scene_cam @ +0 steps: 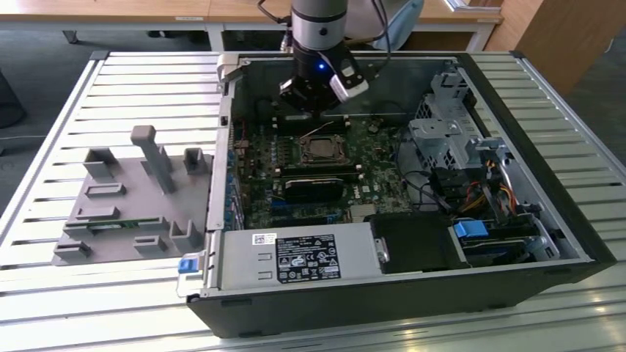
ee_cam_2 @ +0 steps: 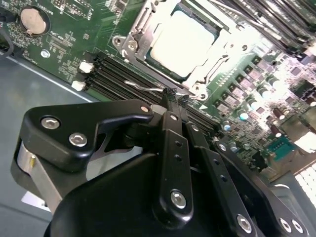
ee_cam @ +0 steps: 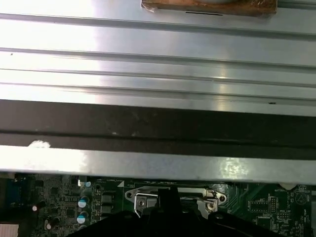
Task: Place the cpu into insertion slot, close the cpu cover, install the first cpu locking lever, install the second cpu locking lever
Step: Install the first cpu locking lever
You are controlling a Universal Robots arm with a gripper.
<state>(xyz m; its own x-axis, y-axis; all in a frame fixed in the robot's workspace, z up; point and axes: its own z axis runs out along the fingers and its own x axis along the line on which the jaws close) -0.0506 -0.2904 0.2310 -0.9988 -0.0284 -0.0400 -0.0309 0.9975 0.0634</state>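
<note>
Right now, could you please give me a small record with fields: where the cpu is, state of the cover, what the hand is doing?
cpu: cpu sits in the insertion slot on the green board
cover: cpu cover lies down around the cpu, its window showing the pale face
lever: thin wire lever sticks out beside the slot, at the hand's tips
hand: hand closed, tips at the lever end
case: open computer case on a slatted table

Slatted table [scene_cam: 117, 73]: computer case [scene_cam: 411, 293], grey fixture [scene_cam: 127, 213]
</note>
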